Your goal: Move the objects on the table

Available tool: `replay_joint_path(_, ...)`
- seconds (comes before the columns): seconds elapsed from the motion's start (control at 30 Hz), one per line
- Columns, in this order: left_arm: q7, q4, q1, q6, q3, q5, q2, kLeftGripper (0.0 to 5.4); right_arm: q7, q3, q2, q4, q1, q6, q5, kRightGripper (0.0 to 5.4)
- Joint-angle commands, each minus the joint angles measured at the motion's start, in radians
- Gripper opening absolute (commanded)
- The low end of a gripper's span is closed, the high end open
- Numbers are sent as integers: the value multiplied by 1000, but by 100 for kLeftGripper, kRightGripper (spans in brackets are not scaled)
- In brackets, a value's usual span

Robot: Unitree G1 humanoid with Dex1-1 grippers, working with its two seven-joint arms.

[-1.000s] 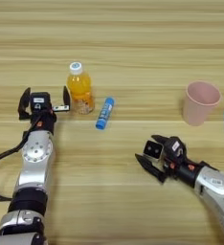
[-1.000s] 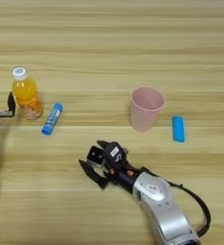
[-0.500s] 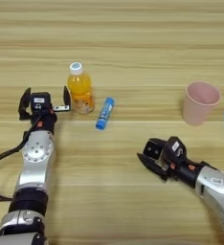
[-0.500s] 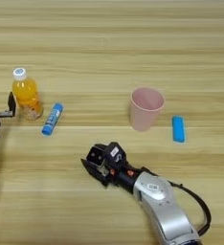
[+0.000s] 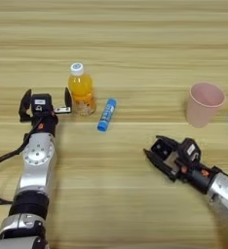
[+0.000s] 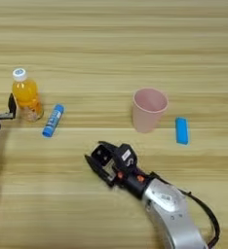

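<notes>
A small orange-drink bottle (image 5: 81, 90) with a white cap stands at the left of the table (image 5: 135, 44). My left gripper (image 5: 46, 95) is open right beside it, one finger close against the bottle's left side. A slim blue-and-white tube (image 5: 106, 115) lies just right of the bottle. At the right stands an upright pink cup (image 6: 148, 109). In front of the cup, low over the wood, my right gripper (image 6: 102, 158) is shut on a small black cube (image 6: 100, 155) with pale sides.
A small flat blue block (image 6: 181, 130) lies to the right of the pink cup. My right forearm (image 6: 169, 209) runs in from the lower right corner, and my left arm (image 5: 33, 180) runs up the left edge.
My right gripper's fingers were spread wide a second ago and have come together on the black cube. The left arm and the other things have not moved.
</notes>
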Motion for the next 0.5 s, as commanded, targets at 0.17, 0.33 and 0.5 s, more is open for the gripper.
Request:
replay_joint_path(0.17,7,11,0,8,-6,12,3,540,-68,-118,37,-105,1,-80,69,247)
replay_joint_path(0.33,8,17,-3,8,-6,13,5,540,-154,-223,62,-121,-27,-158,70,247)
replay_joint_path(0.5,9,21,-4,7,-6,14,5,540,-258,-336,85,-97,-70,-198,80,247)
